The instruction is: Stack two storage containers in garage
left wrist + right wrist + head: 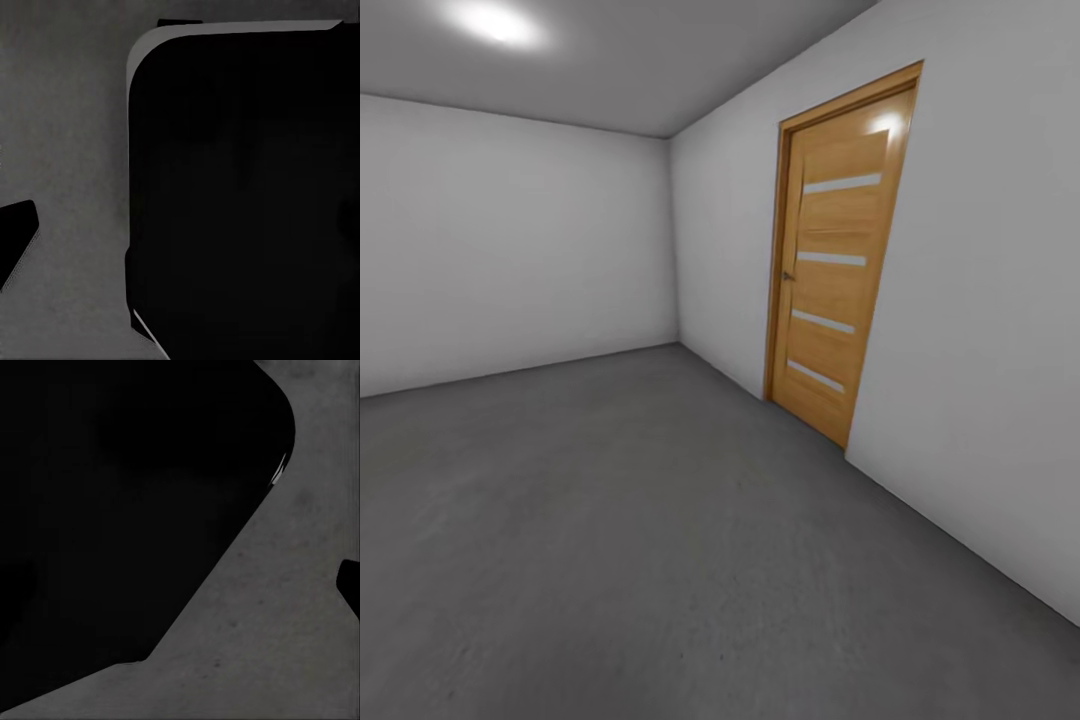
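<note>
The dark grey concrete floor [620,560] looked matt and faintly mottled, with a slightly rough grain. The plain white walls [510,240] were smooth and matt, like painted plaster. The honey-coloured wooden door [830,290] had a satin sheen, with pale frosted strips. A black rounded body [240,202] looked smooth, its edge glossy.

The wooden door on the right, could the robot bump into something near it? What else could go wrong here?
Maybe. The wooden door sits shut in the white wall close on the right, so turning that way might scrape the wall or door. Also, no orange bins show on the grey concrete floor here, so the stacking may still be far off. Both wrist views are mostly dark shapes over floor, so judging what the grippers are doing is hard.
</note>
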`<state>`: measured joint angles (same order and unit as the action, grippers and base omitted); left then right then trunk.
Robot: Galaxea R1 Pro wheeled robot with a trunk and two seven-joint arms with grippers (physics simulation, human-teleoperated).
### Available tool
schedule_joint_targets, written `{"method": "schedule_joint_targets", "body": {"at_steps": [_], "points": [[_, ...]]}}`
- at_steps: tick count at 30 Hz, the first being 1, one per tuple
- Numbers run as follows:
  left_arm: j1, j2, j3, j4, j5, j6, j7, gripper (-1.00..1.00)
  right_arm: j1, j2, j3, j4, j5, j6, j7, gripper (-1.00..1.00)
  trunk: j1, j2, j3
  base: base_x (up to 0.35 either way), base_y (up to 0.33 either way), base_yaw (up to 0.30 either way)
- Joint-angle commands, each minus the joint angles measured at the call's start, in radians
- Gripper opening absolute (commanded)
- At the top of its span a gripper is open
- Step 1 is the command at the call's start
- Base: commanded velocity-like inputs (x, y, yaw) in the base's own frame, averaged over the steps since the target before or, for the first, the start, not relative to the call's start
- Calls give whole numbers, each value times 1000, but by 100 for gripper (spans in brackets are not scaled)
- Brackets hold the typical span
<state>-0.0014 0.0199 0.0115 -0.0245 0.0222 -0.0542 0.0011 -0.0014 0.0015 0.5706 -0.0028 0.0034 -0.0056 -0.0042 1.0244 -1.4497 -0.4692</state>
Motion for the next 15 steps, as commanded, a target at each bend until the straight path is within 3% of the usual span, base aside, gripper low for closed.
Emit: {"method": "schedule_joint_targets", "body": {"at_steps": [1,15], "points": [[0,0,1,0,2,-3,0,100,0,0,2,0,0,-1,0,100,1,0,-1,324,0,0],[0,0,1,0,2,-3,0,100,0,0,2,0,1,-1,0,100,1,0,-1,324,0,0]]}}
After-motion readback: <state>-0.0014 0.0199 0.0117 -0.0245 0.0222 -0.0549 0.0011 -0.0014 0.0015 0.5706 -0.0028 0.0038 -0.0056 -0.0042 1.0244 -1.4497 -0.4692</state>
